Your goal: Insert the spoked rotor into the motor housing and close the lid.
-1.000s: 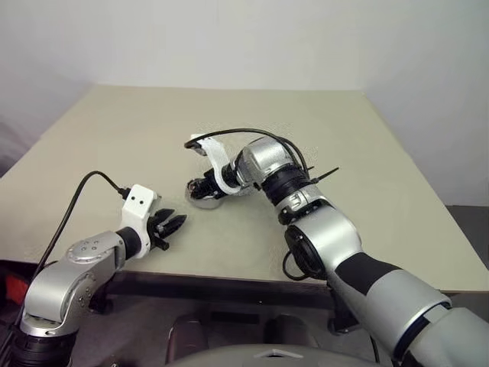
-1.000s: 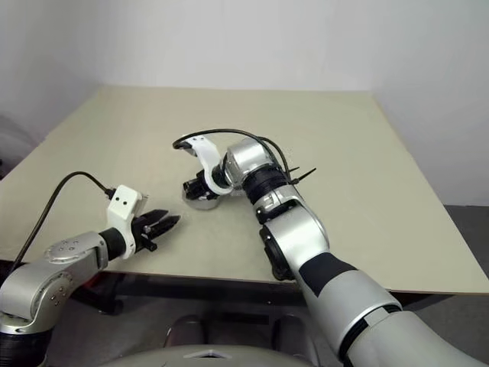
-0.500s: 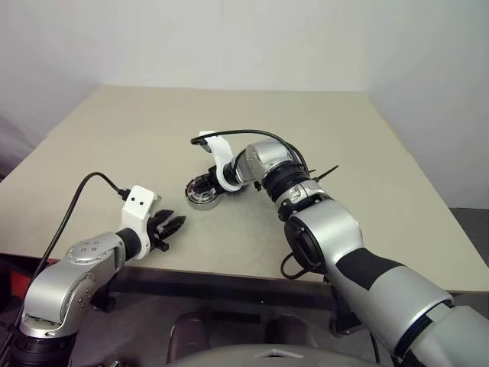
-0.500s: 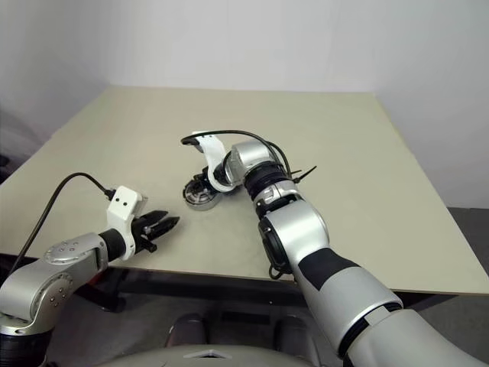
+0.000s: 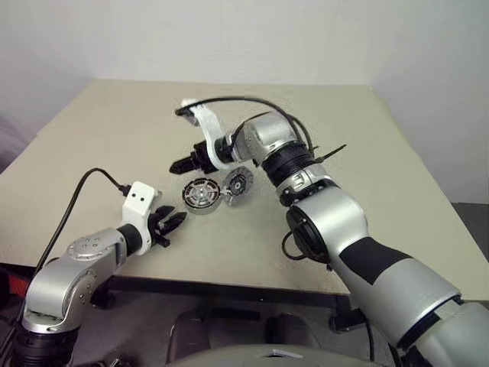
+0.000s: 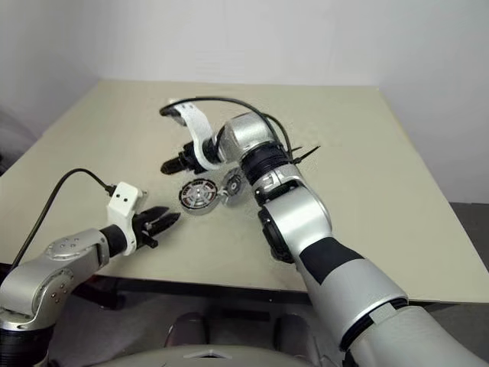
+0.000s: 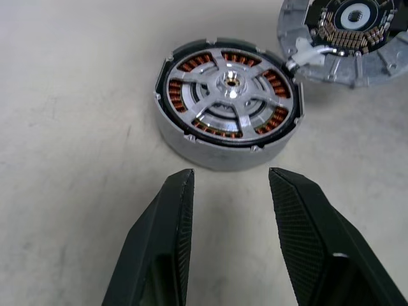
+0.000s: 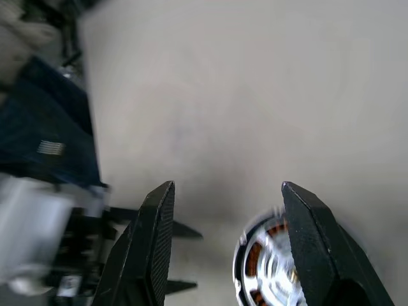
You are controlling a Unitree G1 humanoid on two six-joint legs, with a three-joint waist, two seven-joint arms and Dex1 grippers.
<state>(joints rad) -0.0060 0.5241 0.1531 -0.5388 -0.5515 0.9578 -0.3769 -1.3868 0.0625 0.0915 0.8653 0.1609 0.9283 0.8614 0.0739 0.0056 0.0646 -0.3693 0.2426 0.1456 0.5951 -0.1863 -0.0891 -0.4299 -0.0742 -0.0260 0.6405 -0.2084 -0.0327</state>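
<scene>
On the beige table [image 5: 114,130] the housing [image 5: 202,194] is seen lying flat, and the rotor [image 7: 230,90] is seated inside it: the silver spokes and the hub are framed by the copper windings, as is shown clearly in the left wrist view. The lid [image 5: 238,183] is not on the housing; it is placed just beside it, at about 2 o'clock from it in the head views, and it is tilted, with its inner side turned toward the housing. Whether the two rims are touching cannot be told. The right gripper [image 5: 187,162] is held in the air above the table, at about 11 o'clock from the housing, and it is pointed to the left. Its fingers [image 8: 156,242] are spread well apart and nothing is held between them. The left gripper [image 5: 171,222] is found low over the table near the front edge, at about 7 o'clock from the housing and a little apart from it. Its fingers [image 7: 169,248] are parted about halfway, are aimed at the housing, and are empty.
</scene>
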